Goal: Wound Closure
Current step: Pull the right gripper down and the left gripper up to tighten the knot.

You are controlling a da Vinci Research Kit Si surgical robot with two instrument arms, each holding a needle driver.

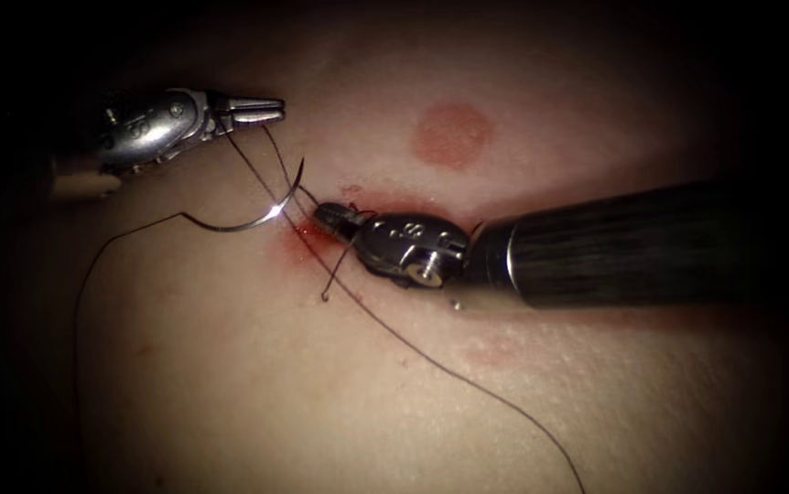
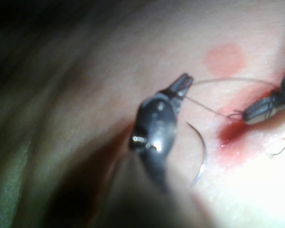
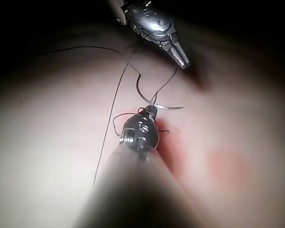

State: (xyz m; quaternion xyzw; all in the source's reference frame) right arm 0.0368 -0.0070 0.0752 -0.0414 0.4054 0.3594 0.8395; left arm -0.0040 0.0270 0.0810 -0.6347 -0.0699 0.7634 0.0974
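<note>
One curved needle [image 1: 250, 220] lies free on the tissue [image 1: 230, 366], at about ten o'clock from the cut [image 1: 321, 233], on its left side; neither tool holds it and it is not in the tissue. Dark thread [image 1: 431, 359] trails from the needle's tail round toward eight o'clock, and another length runs from the cut toward five o'clock. Two strands rise from the cut toward eleven o'clock, to the left tool [image 1: 262, 111], whose jaws are closed together; the strands pass under them, and I cannot tell whether they are clamped. The right tool [image 1: 329, 218] sits at the cut with its jaws closed at the thread where it meets the wound. Red fluid [image 1: 308, 236] stains the cut's edges. A round reddish mark [image 1: 450, 135] lies on the tissue at one o'clock from the cut. The tissue's surface is pale and smooth, darkening toward the edges.
</note>
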